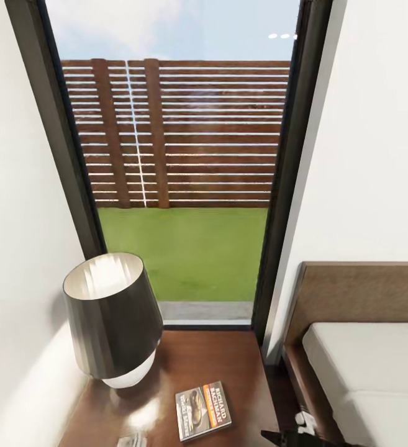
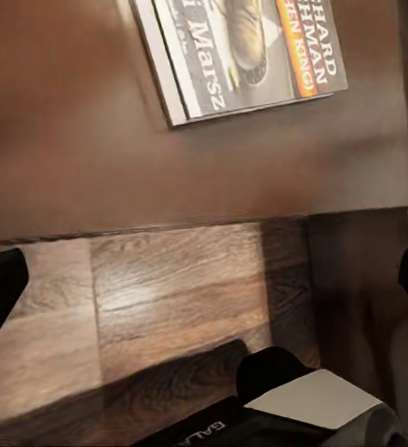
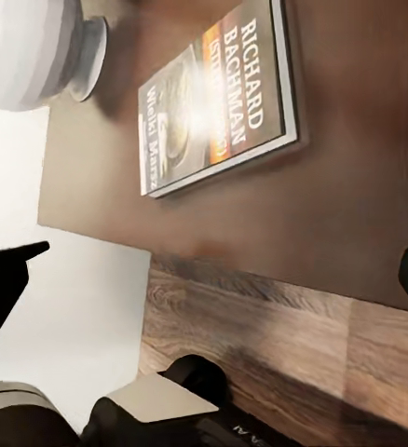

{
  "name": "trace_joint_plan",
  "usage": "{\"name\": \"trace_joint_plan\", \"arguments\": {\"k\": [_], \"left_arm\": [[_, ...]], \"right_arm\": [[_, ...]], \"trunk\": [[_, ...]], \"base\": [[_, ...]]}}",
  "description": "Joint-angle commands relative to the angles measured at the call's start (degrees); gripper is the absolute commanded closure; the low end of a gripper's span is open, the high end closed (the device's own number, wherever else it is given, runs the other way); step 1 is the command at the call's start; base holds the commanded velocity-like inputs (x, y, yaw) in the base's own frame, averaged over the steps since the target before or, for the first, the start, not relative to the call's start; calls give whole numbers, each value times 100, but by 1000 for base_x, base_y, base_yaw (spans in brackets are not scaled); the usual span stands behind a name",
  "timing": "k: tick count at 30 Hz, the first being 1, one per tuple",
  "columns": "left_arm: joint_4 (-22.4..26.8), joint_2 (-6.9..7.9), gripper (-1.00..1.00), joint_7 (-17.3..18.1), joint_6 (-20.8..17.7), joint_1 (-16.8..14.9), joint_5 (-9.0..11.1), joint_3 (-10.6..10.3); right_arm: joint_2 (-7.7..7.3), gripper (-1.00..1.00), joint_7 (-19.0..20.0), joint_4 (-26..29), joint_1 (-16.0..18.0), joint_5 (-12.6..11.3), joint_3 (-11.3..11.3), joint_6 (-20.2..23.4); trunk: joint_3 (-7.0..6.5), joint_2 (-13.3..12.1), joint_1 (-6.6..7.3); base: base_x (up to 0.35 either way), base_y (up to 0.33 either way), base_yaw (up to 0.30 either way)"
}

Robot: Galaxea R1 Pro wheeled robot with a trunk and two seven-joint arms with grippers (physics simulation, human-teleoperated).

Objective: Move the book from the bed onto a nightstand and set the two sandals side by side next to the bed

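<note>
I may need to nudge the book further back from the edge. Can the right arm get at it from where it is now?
Probably yes. The book lies flat on the nightstand, nothing on top of it. The lamp stands apart to one side. The right gripper is open and looks straight toward it, with only bare wood between.

1. The book point(image 1: 203, 410) has a dark cover with an orange band, white lettering and a small yellowish picture.
2. The nightstand point(image 1: 228, 366) is glossy dark brown.
3. The lamp point(image 1: 113, 313) has a dark grey shade, pale inside, on a white base.
4. The bed point(image 1: 359, 292) has a brown headboard and a light grey mattress.
5. The floor point(image 3: 288, 326) is wood-grained brown planks.
6. Outside the window, the fence point(image 1: 179, 133) is brown slats above green grass.
7. The walls are white.
</note>
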State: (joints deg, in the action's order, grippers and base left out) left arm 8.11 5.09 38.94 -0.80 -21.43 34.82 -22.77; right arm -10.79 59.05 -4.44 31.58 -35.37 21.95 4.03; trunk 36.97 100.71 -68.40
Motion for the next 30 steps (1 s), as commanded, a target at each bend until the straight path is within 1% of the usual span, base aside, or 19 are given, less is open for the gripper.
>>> {"name": "trace_joint_plan", "arguments": {"k": [1,3,4,6,15,16,17,18,20,24,30], "left_arm": [[-59,-18,-100,-35,43,-4,52,-42],[-379,-69,-100,-159,326,-2,52,-65],[-489,-79,-100,-181,424,-2,53,-71],[-635,-91,-100,-215,571,36,64,-77],[-693,-73,-100,-229,633,609,75,-75],[-694,-69,-100,-229,636,690,76,-75],[-695,-65,-100,-229,641,788,74,-75],[-694,-63,-100,-231,641,829,72,-75],[-690,-61,-100,-231,642,878,67,-67],[-682,-60,-100,-235,647,898,61,-46],[-681,-69,-100,-238,651,903,67,-43]], "right_arm": [[3,-100,-34,-15,-15,-47,28,0],[5,-100,-318,-20,-128,-7,28,-116],[6,-100,-353,-20,-168,-3,28,-124],[6,-100,-522,-21,-391,3,28,-154],[6,-100,-931,-36,-518,14,28,-161],[6,-100,-972,-34,-633,18,28,-159],[6,-100,-1007,-29,-935,29,28,-158],[6,-100,-1021,-26,-1087,32,28,-156],[6,-100,-1036,-23,-1269,37,28,-146],[6,-100,-1043,-14,-1347,39,28,-149],[6,-100,-1044,-13,-1363,32,27,-157]], "trunk": [[-13,-39,23],[-49,-119,67],[-67,-159,89],[-103,-239,133],[-265,-600,331],[-283,-640,353],[-283,-640,353],[-283,-640,353],[-283,-640,353],[-283,-640,353],[-283,-640,353]], "base": [[0,0,0],[0,0,0],[0,0,0],[0,0,0],[0,0,0],[0,0,0],[0,0,0],[0,0,0],[0,0,0],[0,0,0],[0,0,0]]}}
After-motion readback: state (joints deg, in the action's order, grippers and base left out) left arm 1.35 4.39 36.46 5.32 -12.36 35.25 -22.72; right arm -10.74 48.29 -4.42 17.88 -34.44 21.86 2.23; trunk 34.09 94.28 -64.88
